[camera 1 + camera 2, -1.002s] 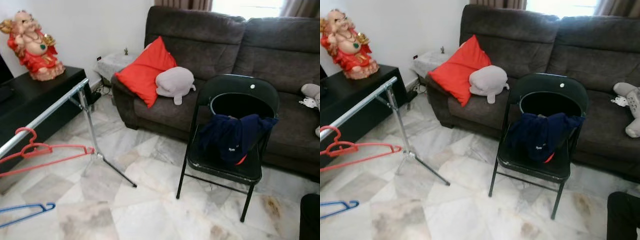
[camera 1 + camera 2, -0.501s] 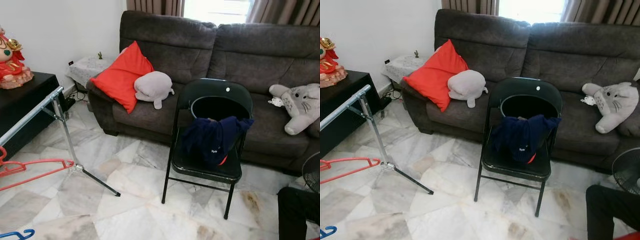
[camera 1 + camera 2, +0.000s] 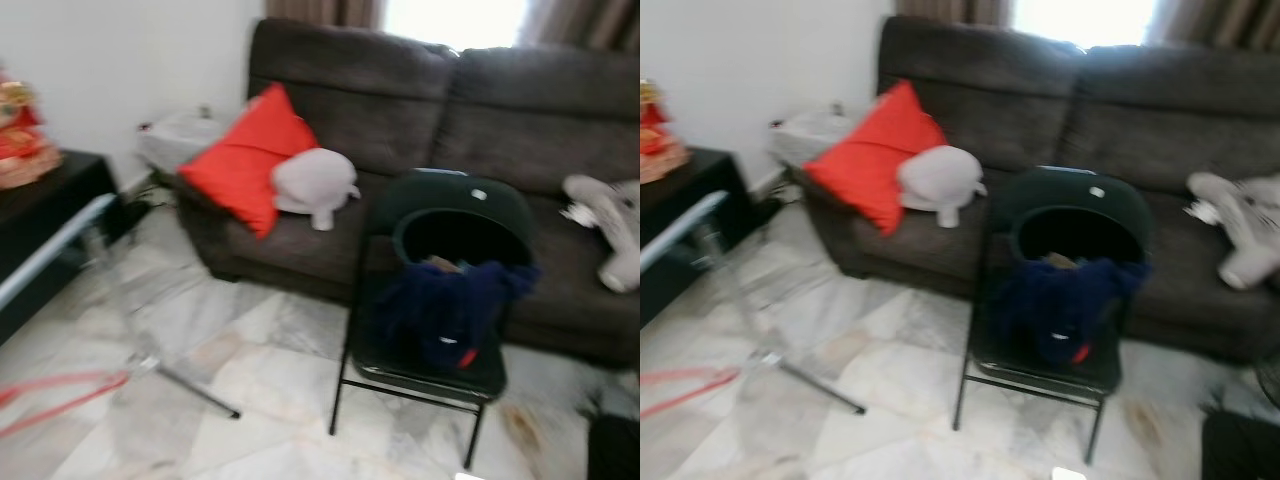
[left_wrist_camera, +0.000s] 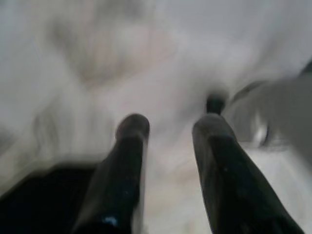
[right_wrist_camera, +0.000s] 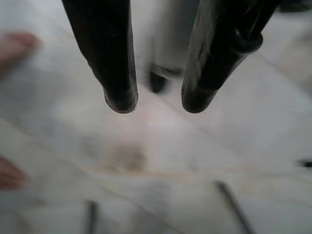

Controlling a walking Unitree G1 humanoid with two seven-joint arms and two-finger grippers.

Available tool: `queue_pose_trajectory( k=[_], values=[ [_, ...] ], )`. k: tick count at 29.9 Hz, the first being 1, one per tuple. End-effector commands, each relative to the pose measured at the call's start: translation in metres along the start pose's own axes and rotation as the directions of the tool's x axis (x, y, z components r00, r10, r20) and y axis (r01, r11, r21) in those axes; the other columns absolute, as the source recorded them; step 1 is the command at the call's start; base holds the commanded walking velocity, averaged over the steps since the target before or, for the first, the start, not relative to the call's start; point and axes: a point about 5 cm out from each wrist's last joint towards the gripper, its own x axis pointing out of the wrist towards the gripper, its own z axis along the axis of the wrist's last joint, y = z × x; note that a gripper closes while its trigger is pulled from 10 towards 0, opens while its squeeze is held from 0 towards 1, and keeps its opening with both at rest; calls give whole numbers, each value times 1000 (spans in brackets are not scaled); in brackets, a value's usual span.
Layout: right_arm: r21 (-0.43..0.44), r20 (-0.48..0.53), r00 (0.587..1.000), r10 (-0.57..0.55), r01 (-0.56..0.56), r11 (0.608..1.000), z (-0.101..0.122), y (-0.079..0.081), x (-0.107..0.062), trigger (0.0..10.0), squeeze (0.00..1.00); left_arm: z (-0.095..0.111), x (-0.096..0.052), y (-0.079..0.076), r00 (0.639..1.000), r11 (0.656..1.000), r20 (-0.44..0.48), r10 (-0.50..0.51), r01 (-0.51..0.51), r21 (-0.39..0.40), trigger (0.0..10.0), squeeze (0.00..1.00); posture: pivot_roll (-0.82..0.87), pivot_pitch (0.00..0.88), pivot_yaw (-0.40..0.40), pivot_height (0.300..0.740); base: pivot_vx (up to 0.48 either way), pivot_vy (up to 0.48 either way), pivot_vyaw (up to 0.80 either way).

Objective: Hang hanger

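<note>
Left tool (image 4: 168,127): fingers apart, empty, pointed at blurred marble floor (image 3: 270,350).
Right tool (image 5: 156,100): fingers apart, holding nothing, also over floor.
Hanger: red hanger (image 3: 60,395) hangs low at the robot's left, by the silver clothes rail (image 3: 55,255).
Chair: black folding chair (image 3: 440,300) with a navy garment (image 3: 445,310), before the sofa (image 3: 450,150).
Progress: judged barely begun; no hanger grasped, all hanging remains.

Left gripper (image 4: 168,129) hangs with fingers apart, empty; right gripper (image 5: 153,102) likewise parted, holding nothing.
</note>
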Motion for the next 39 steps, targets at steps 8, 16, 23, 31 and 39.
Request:
queue_pose_trajectory(
  k=[8, 16, 23, 31, 39],
  values=[
    [5, 22, 999, 23, -23, 1000, 8, 11, 2, 10000, 0, -9, -3, 6, 1000, 1000, -23, 12, -12, 7, 10000, 0, 116, 0, 20, 740, 377, 0, -667],
    [4, 68, 997, 25, -25, 1000, 12, 12, 2, 10000, 0, -9, -3, 6, 1000, 1000, -27, 4, -4, 15, 10000, 0, 88, 0, 31, 740, 366, 0, 0],
    [-42, 173, 984, 52, -45, 998, 22, 14, 0, 10000, 0, -9, -4, 8, 1000, 1000, -28, 4, -3, 31, 10000, 0, 73, 0, 38, 740, 128, 0, 0],
    [-130, 217, 974, 63, -35, 991, 37, 13, 1, 10000, 0, -8, -3, 7, 1000, 1000, -30, 1, 0, 31, 10000, 0, 81, 0, 29, 740, 0, 0, 180],
    [-159, 294, 950, 103, -58, 986, 56, 13, 0, 10000, 0, -8, -3, 6, 999, 999, -34, -5, 6, 38, 10000, 0, 57, 0, 34, 740, 0, 0, 800]
  ],
)
